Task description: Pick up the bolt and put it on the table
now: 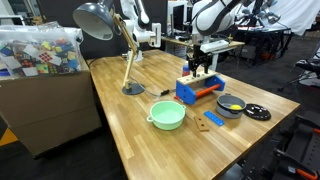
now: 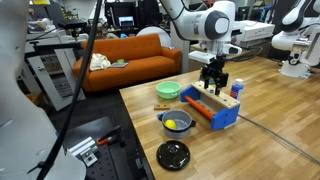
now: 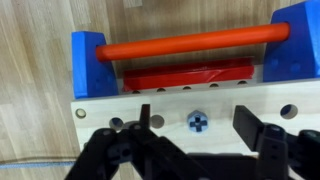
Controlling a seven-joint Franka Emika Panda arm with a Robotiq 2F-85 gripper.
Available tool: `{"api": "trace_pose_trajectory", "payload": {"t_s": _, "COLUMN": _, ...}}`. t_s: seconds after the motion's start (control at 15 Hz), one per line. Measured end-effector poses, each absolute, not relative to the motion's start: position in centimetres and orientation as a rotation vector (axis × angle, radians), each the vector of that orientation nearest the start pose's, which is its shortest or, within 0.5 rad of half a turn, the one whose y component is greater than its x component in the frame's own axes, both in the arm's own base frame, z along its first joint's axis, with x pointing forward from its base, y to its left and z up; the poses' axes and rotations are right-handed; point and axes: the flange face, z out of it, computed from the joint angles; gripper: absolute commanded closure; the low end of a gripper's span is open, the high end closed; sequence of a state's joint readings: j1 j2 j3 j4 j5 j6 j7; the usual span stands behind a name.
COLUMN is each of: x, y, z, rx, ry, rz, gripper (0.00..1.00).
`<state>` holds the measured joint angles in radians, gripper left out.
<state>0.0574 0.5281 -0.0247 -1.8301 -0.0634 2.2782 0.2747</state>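
You see: grey desk lamp [image 1: 95, 20] upright | green bowl [image 1: 167, 115] near blue toy toolbox [image 1: 190, 92] with orange handle [image 3: 185, 44] | grey pot [image 1: 231, 105] holding a yellow item, black lid [image 1: 257, 112] just beside it | cardboard box [image 1: 45, 100] of mixed items | orange sofa [image 2: 130, 55] in the background.

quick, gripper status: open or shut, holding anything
Gripper: open, holding nothing. The bolt sits between its spread jaws, untouched.
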Motion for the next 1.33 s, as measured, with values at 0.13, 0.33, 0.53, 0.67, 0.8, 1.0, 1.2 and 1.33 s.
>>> {"api": "trace_pose_trajectory", "payload": {"t_s": 0.13, "x": 64.1, "y": 2.1, "z": 23.5, "rx": -3.187, "ry": 0.322, "rz": 0.114, "gripper": 0.61}}
{"api": "trace_pose_trajectory", "payload": {"t_s": 0.33, "x": 64.2, "y": 2.1, "z": 23.6, "rx": -3.172, "ry": 0.331, "rz": 0.111, "gripper": 0.81}}
{"api": "trace_pose_trajectory", "payload": {"t_s": 0.53, "x": 64.3, "y": 2.2, "z": 23.7, "rx": -3.163, "ry": 0.332, "rz": 0.109, "gripper": 0.99}}
{"api": "trace_pose_trajectory", "payload": {"t_s": 0.67, "x": 64.3, "y": 2.1, "z": 23.8, "rx": -3.161, "ry": 0.334, "rz": 0.109, "gripper": 0.95}}
{"api": "trace_pose_trajectory", "payload": {"t_s": 0.8, "x": 64.3, "y": 2.1, "z": 23.8, "rx": -3.162, "ry": 0.335, "rz": 0.109, "gripper": 0.95}}
{"api": "trace_pose_trajectory", "payload": {"t_s": 1.0, "x": 64.4, "y": 1.5, "z": 24.2, "rx": -3.17, "ry": 0.342, "rz": 0.096, "gripper": 0.95}}
{"api": "trace_pose_trajectory", "payload": {"t_s": 1.2, "x": 64.4, "y": 0.7, "z": 26.5, "rx": -3.174, "ry": 0.352, "rz": 0.043, "gripper": 0.95}}
{"api": "trace_pose_trajectory", "payload": {"t_s": 1.33, "x": 64.1, "y": 0.5, "z": 29.1, "rx": -3.169, "ry": 0.348, "rz": -0.009, "gripper": 0.95}}
